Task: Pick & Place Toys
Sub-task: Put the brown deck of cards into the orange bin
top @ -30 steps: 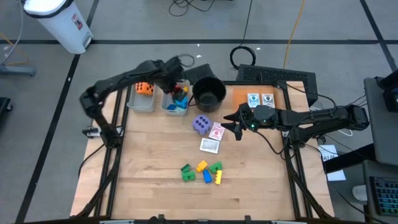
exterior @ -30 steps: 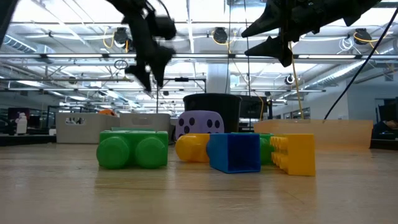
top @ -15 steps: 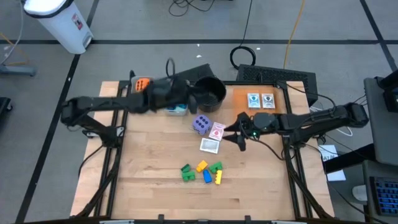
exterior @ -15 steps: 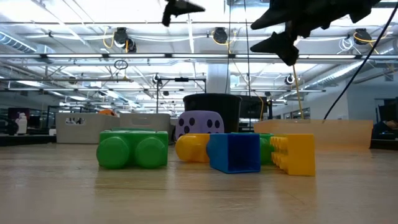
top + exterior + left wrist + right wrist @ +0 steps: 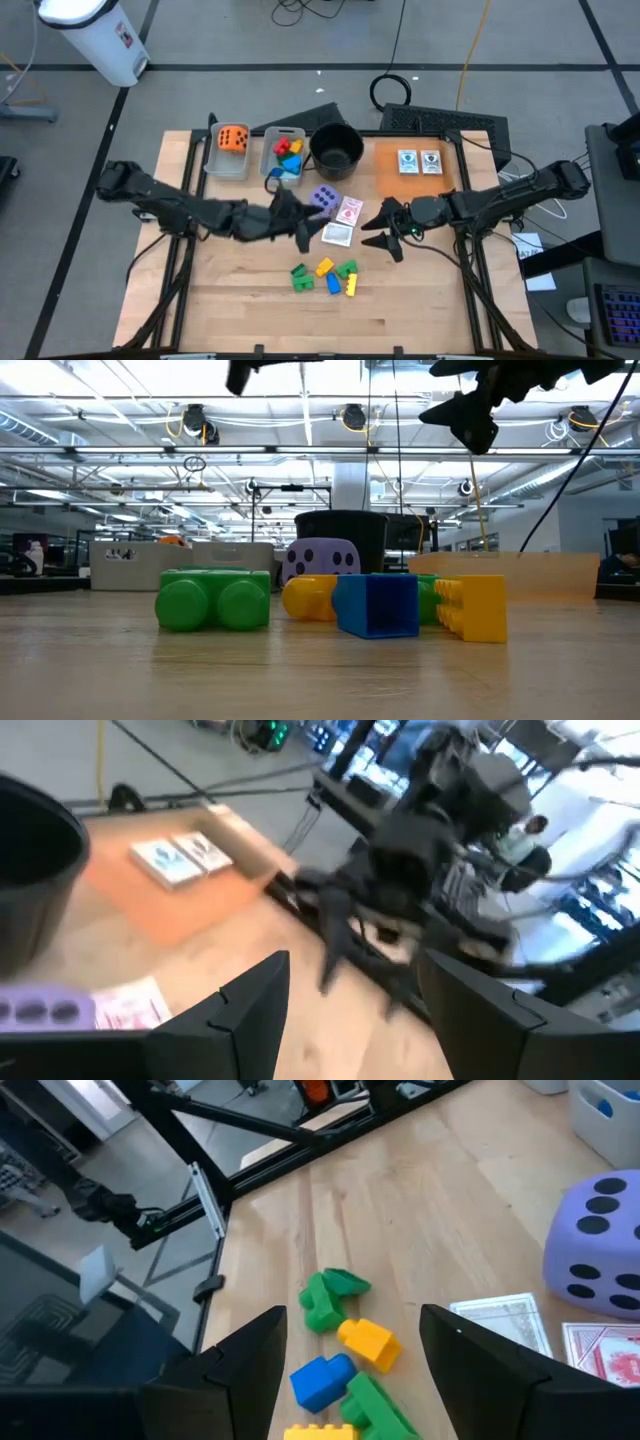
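High view, left gripper (image 5: 300,224) fingers spread beside purple die (image 5: 322,198), right gripper (image 5: 381,228) spread empty, no legible writing.

Right tool (image 5: 345,1370) open over wood surface (image 5: 420,1210): green (image 5: 328,1296), yellow (image 5: 368,1340), blue (image 5: 322,1380) blocks clustered, purple die (image 5: 598,1240) beside cards (image 5: 505,1323).
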You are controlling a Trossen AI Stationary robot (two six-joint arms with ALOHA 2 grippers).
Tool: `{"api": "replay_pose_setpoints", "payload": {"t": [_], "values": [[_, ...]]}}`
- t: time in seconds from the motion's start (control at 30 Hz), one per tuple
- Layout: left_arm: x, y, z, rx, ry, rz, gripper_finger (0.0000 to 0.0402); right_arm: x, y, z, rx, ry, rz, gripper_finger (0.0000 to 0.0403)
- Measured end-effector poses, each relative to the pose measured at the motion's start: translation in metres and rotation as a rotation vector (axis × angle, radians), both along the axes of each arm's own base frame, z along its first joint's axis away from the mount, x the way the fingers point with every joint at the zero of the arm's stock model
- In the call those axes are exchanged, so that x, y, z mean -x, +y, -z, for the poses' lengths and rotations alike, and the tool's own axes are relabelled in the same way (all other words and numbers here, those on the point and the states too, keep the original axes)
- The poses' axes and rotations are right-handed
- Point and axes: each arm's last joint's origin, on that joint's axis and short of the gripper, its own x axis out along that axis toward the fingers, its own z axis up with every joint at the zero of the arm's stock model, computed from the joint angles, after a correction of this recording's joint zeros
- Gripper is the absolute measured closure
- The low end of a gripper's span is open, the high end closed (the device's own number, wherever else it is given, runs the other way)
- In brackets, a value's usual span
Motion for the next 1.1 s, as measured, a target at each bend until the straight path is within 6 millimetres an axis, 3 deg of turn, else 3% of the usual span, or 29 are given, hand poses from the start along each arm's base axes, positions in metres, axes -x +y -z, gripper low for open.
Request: {"api": "replay_pose_setpoints", "payload": {"t": [0.13, 0.23, 0.43, 0.63, 0.83, 1.1], "values": [[0.013, -0.025, 0.0, 0.026, 0.078, 0.07, 0.0176, -0.004, -0.001, 0.003, 0.005, -0.003, 0.031, 0.0177], [0.023, -0.037, -0.003, -0.017, 0.263, 0.109, 0.0176, -0.011, -0.001, 0.006, 0.019, -0.015, 0.08, 0.0177], [0.036, -0.04, -0.012, -0.147, 0.532, 0.159, 0.0176, -0.032, -0.001, 0.012, -0.023, -0.104, 0.118, 0.0177], [0.029, -0.027, -0.013, -0.205, 0.54, 0.166, 0.0176, -0.053, -0.002, 0.021, -0.035, -0.077, 0.144, 0.0177], [0.021, -0.002, -0.012, -0.244, 0.581, 0.166, 0.0176, -0.078, 0.008, 0.008, 0.081, -0.056, 0.084, 0.0177], [0.02, 0.012, -0.007, -0.146, 0.66, 0.304, 0.0176, -0.089, 0.016, 0.014, 0.43, 0.308, -0.102, 0.0177]]}}
